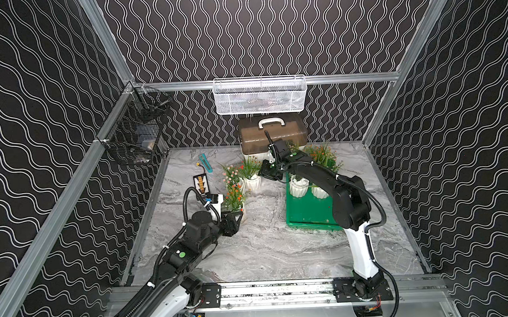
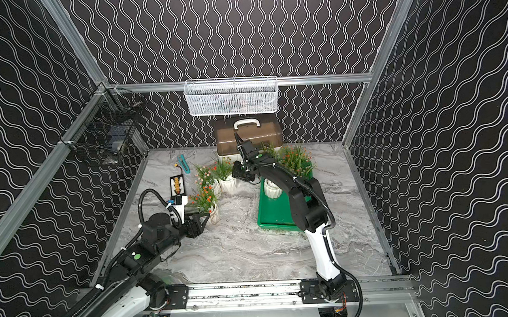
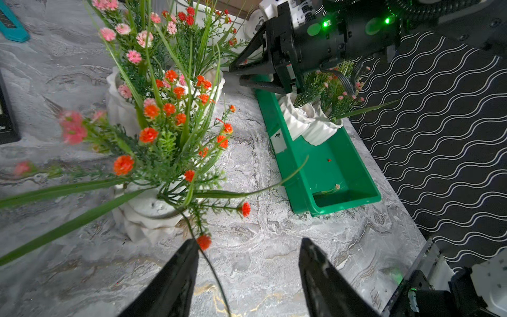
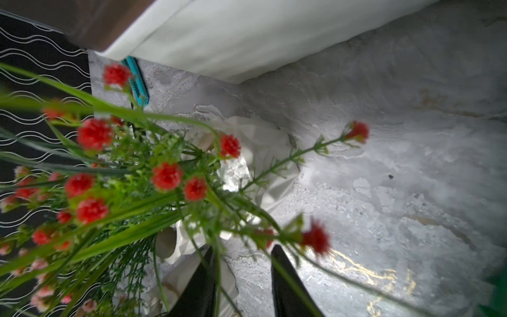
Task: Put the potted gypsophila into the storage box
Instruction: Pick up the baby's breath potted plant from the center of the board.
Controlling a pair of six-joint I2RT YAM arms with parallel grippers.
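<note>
Take each potted gypsophila (image 1: 252, 182), 3 standing on the tabletop (image 1: 265, 247) beside the storage box (image 1: 308, 214) and others inside it, by the stiff, likely fragile ribbed pot, not the soft stems, with jaws of left gripper (image 3: 248, 241) and right gripper (image 4: 242, 248) both apart, clamping nothing.
</note>
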